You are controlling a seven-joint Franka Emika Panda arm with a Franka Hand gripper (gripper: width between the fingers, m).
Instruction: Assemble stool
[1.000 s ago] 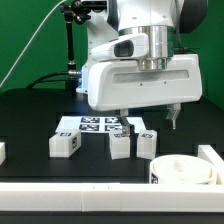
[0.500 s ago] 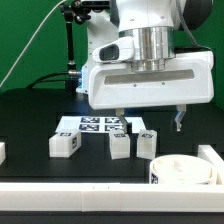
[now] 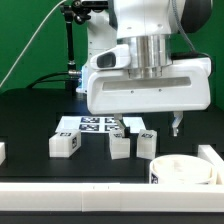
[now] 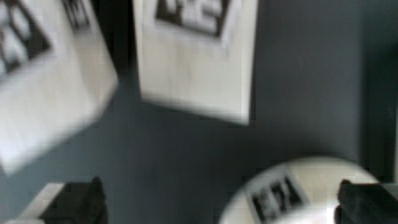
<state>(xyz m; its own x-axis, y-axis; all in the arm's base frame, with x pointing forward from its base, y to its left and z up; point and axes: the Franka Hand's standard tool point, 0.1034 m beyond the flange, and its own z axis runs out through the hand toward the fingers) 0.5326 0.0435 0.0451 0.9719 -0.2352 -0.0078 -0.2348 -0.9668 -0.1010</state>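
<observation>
Moved since earlier: the white housing (image 3: pixel 150 92) above the fingers (image 3: pixel 176 124) has turned, staying almost in place; the parts on the bench (image 3: pixel 30 125) lie as before.
Fingers: spread wide, hanging above the bench with nothing pinched between them.
Seat: the round ring-shaped seat (image 3: pixel 190 172) lies on the bench at the exterior view's front right, near the border rails (image 3: pixel 100 190).
Legs: three tagged legs stand in front of the marker board (image 3: pixel 92 124). The left leg (image 3: pixel 65 143) is apart, while the middle leg (image 3: pixel 120 146) and right leg (image 3: pixel 147 143) are close together, below the fingers.
Wrist view: blurred. It shows two tagged white pieces, the seat's curved rim (image 4: pixel 302 190) and a dark fingertip (image 4: pixel 71 200).
</observation>
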